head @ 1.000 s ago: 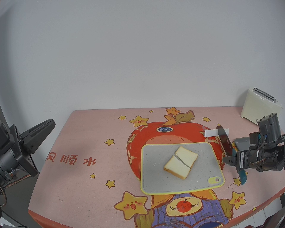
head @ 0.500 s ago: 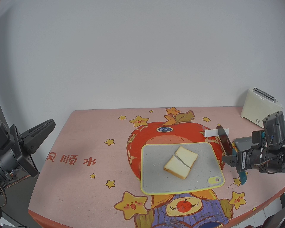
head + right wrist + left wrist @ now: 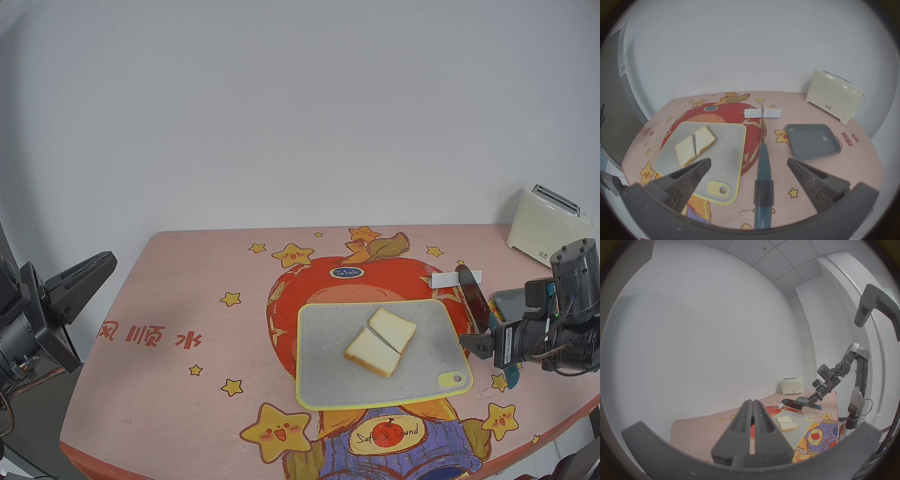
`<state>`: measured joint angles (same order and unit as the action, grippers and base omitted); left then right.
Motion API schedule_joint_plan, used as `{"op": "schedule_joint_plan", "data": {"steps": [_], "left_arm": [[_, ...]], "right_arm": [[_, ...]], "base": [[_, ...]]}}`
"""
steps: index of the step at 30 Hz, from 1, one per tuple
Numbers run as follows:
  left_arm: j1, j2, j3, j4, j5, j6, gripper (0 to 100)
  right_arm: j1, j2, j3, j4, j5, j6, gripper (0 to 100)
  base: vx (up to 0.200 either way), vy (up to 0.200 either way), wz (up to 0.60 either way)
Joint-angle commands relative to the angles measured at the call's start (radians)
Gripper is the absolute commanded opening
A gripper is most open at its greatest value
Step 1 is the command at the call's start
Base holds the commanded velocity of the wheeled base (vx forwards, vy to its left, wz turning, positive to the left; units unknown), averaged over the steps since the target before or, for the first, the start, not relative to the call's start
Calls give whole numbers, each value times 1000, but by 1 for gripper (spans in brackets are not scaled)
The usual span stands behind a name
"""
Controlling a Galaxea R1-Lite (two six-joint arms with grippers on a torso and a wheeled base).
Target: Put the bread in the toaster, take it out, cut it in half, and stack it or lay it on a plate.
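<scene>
Two bread halves [image 3: 392, 329] [image 3: 372, 352] lie side by side on the grey cutting board [image 3: 331, 356], also in the right wrist view as bread halves [image 3: 693, 145]. A knife [image 3: 475, 303] with a dark blade and teal handle [image 3: 763, 168] rests just right of the board, its tip on a white strip [image 3: 753, 113]. My right gripper [image 3: 748, 161] is open, its fingers spread on either side of the handle without touching it; from the head it sits at the board's right edge [image 3: 484, 347]. My left gripper [image 3: 751, 402] is shut and holds nothing, off the table's left side [image 3: 103, 261].
A grey plate [image 3: 812, 140] lies right of the knife, partly behind my right arm [image 3: 509, 300]. The cream toaster [image 3: 544, 228] stands at the back right corner. The left half of the pink table [image 3: 187, 294] is bare.
My right gripper's visible finger has shifted slightly toward the board and lower. Knife, bread and left arm have not moved.
</scene>
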<state>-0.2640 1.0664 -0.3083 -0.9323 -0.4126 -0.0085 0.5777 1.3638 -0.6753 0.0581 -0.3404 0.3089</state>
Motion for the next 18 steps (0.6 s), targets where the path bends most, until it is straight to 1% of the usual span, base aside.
{"op": "schedule_joint_plan", "data": {"steps": [1, 10, 12, 14, 16, 18], "left_arm": [[0, 0, 0, 0, 0, 1, 0], [0, 1, 0, 0, 0, 1, 0], [2, 1, 0, 0, -11, 2, 0], [0, 1, 2, 1, -31, 16, 0], [0, 3, 12, 0, -35, 33, 0], [0, 3, 15, 0, -35, 36, 0]], "right_arm": [[13, 4, -3, 0, 0, -1, 100], [44, 8, -6, -1, 0, 2, 100], [48, 8, -6, -1, 0, 2, 100], [51, 9, -6, -3, 1, 4, 100], [71, 11, -6, -3, 1, 6, 100], [82, 11, -6, -3, 1, 13, 100]], "base": [[0, 0, 0], [0, 0, 0], [0, 0, 0], [0, 0, 0], [0, 0, 0], [0, 0, 0]]}}
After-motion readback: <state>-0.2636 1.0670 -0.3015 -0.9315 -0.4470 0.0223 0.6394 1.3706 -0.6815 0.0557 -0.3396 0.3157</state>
